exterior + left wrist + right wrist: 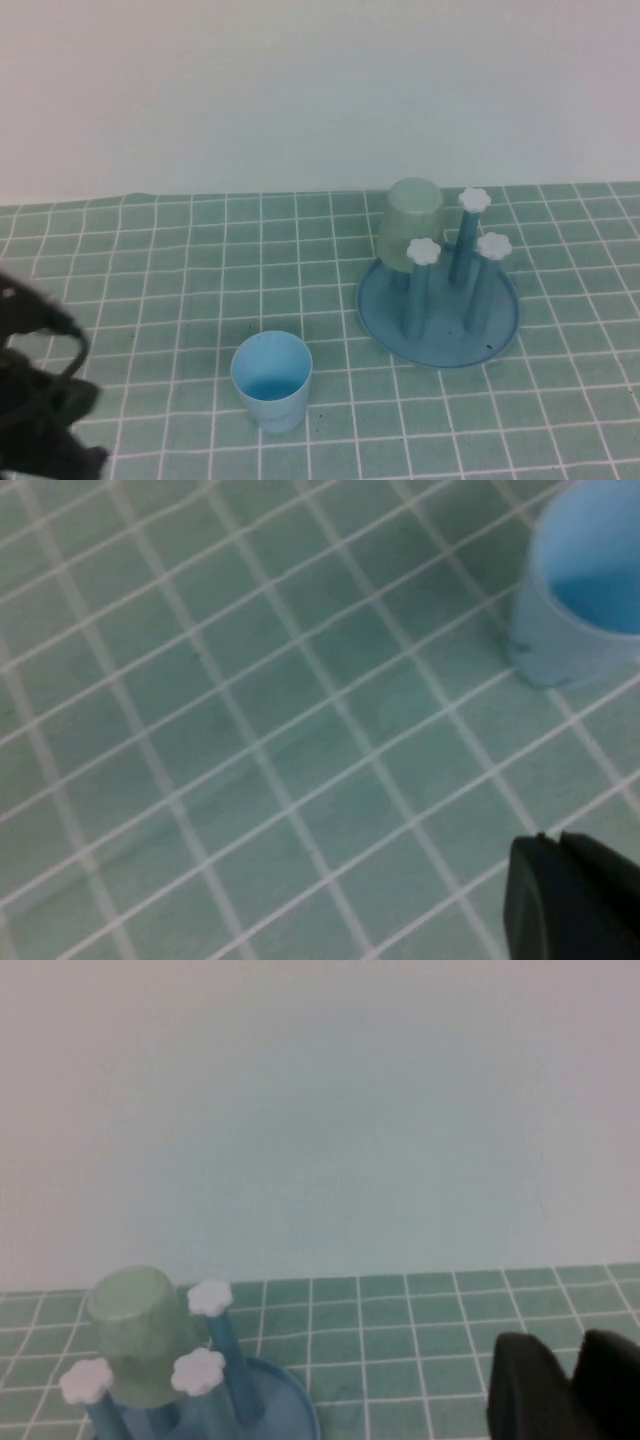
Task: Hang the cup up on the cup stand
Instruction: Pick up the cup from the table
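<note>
The light blue cup stands upright, mouth up, on the green tiled table, left of and nearer than the cup stand. The stand is a round blue dish with blue pegs topped by white flower knobs. In the left wrist view the cup is some way from my left gripper, which is shut and empty. My left arm sits at the table's near left corner. My right gripper is narrowly open with nothing in it, off to the right of the cup stand; it does not show in the high view.
A pale green translucent cup hangs upside down on a back peg of the stand, and the right wrist view shows this green cup too. A pale wall closes off the back of the table.
</note>
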You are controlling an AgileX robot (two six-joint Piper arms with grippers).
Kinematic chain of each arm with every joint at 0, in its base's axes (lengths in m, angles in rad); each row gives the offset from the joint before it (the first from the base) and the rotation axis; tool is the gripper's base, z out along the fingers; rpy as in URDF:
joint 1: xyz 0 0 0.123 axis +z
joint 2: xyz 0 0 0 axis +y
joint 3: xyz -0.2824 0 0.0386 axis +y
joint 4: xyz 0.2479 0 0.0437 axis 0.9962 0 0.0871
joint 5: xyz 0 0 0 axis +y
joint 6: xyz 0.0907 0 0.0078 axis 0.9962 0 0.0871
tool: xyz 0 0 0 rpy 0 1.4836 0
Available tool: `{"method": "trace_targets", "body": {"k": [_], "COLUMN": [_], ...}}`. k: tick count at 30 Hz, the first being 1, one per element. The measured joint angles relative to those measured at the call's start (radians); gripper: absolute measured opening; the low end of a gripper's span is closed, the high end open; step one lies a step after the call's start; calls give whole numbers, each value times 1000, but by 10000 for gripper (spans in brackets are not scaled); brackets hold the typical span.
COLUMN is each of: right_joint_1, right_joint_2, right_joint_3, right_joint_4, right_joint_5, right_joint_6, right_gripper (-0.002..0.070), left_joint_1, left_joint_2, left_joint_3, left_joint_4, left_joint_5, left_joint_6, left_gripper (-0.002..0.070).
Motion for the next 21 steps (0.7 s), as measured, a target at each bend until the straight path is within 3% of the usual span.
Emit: {"method": "trace_targets", "body": {"k": [4,13,21], "right_joint_1": [41,329,375], "right_joint_2": [2,165,399], "right_joint_3": [0,-54,-98], "right_joint_4": [19,194,508], "right_joint_5": [17,278,448], "right_joint_6": [-13,-423,-687], "right_gripper": [109,21,2], "left_joint_1": [-23,-96,-105], "left_joint_2": [129,360,572], "left_joint_3": [-57,-306,-489], "left_joint_4": [-157,-136,-134], "left_joint_5": [10,46,200], "left_joint_6": [125,147,186], "left_gripper": [-1,-1,-1]}}
